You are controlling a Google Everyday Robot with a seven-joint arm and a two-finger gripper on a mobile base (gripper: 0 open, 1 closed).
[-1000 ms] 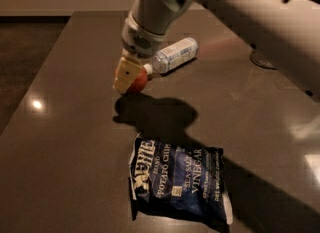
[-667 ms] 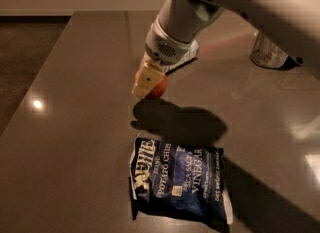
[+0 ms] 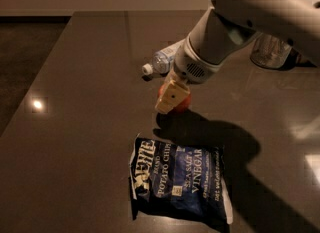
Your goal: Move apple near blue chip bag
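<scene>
My gripper [image 3: 169, 103] is clamped on the apple [image 3: 184, 102]. One cream finger [image 3: 168, 96] crosses the front of the fruit, w/ red skin showing on either side of it. Can't tell whether the apple touches the table [image 3: 75, 127] or hangs just over it (its shadow sits right under it, so it's low either way). The blue chip bag [image 3: 177, 179] lies flat on the table just in front of the gripper, toward the near edge. It's apart from the apple, w/ a strip of bare table between them, and its white lettering runs sideways. Behind the gripper and a bit to the left in view, a clear plastic bottle [image 3: 161, 62] lies on its side, cap end pointing left. Further off to the right, behind my arm [image 3: 260, 7], stands a glass jar [image 3: 270, 52], partly hidden.
</scene>
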